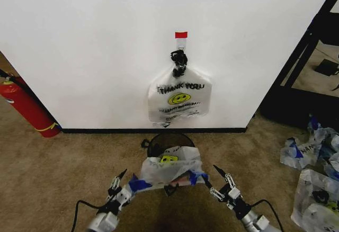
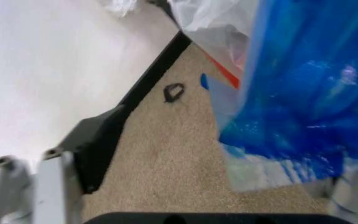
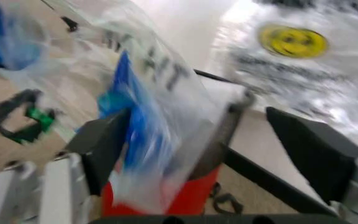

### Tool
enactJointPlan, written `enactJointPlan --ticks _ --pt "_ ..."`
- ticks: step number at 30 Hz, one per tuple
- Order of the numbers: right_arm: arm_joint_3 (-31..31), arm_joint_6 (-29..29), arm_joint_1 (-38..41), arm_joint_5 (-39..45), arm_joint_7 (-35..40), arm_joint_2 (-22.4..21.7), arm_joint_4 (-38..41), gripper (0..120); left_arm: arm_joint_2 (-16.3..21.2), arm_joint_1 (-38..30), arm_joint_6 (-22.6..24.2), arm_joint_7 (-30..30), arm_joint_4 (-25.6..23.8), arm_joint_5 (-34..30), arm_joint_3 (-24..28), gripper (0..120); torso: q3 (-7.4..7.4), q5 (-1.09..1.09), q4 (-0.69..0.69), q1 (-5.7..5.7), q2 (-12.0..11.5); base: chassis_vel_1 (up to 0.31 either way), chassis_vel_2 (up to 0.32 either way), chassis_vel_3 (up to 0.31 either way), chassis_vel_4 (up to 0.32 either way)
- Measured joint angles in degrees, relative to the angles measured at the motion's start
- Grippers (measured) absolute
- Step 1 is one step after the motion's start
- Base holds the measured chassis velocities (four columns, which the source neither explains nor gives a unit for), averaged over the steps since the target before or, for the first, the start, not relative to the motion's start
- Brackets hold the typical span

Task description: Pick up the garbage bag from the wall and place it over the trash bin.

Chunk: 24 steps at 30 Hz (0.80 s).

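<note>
- Head view has both arms reaching forward and low from the bottom edge, angled inward toward each other, with the garbage bag stretched between them
- Left pincer sits at the bag's left corner, where a blue handle patch meets it; fingers point up and forward, and whether they are clamping the plastic I cannot tell from here
- Left wrist view puts that blue patch of the garbage bag right up against the camera, one dark finger off to the side over the carpet, so the grip itself stays unclear
- Right pincer mirrors it at the bag's right corner, beside the other blue patch
- Right wrist view shows its two dark fingers spread wide, with blue and clear plastic draped across the gap between them
- Bag hangs open, its smiley print facing up, draped over the near rim of the trash bin, which stands on the carpet just in front of the wall
- Up on that wall, a whitish bundle of same-print bags hangs by a black knot under a red tape strip
- Red fire extinguisher leans at the far left
</note>
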Motion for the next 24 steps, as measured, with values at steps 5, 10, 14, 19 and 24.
enactJointPlan --ticks 5,10,14,19,24 --pt "0.6 0.1 -0.5 -0.7 -2.0 -0.4 2.2 97 -1.2 0.1 -2.1 0.7 -0.1 2.2 0.8 99 0.00 0.00 0.00 0.00 0.0 0.000 0.000 0.000 0.000" --pt "0.0 0.1 0.3 -0.6 -0.2 0.2 2.4 100 -4.2 -5.5 -2.2 0.0 0.6 -0.5 2.2 100 0.00 -0.01 -0.01 0.00 0.0 0.000 0.000 0.000 0.000" --pt "-0.8 0.1 1.0 -0.6 0.5 0.5 2.3 100 -4.9 -8.3 -1.1 -0.3 0.8 -3.2 2.7 100 0.01 0.01 -0.01 0.00 0.0 0.000 0.000 0.000 0.000" --pt "-1.8 0.1 2.2 -2.0 1.0 1.2 2.0 100 -5.2 -10.8 0.8 -0.1 0.8 -5.5 3.5 100 0.01 0.01 -0.01 0.00 0.0 0.000 0.000 0.000 0.000" --pt "-2.3 0.1 4.7 -7.5 2.0 1.7 1.4 100 -5.3 -12.4 1.7 0.0 1.8 -7.0 4.6 100 0.01 0.00 0.00 0.00 0.0 0.000 0.000 0.000 0.000"
